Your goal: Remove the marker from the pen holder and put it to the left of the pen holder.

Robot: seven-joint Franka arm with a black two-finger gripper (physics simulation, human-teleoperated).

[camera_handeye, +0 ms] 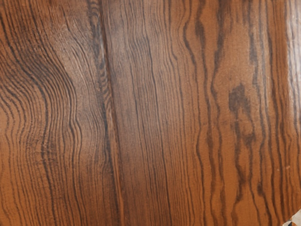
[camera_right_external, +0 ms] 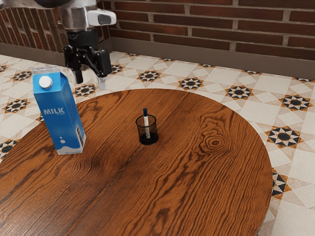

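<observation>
Progress: at the outset, in my judgement; neither the removal nor the placing is accomplished.

Marker [camera_right_external: 146, 119]: found standing in the holder [camera_right_external: 152, 139], leaning slightly, blue end up and projecting above the rim. Holder upright on the table [camera_right_external: 197, 191], with nothing touching it from outside.

Gripper [camera_right_external: 90, 80]: raised, beyond the milk carton [camera_right_external: 60, 115] in the exterior view and well apart from the marker. Its two fingers stand apart with nothing seen between them, so far as the exterior view allows at that distance. The wrist view gives table wood, with a scrap of floor tile [camera_handeye: 296, 219] at one corner; marker and holder lie outside it.

Outstanding, in order: bring the hand over the holder, close on the projecting end, lift until the lower end passes the rim, carry the marker to the holder's left, set it down, release.

Risks, by judgement: the mesh cup looks light and may drag or tip if the marker is drawn out at a slant; a straight lift is advised. The carton, being tall, warrants room during the approach.
</observation>
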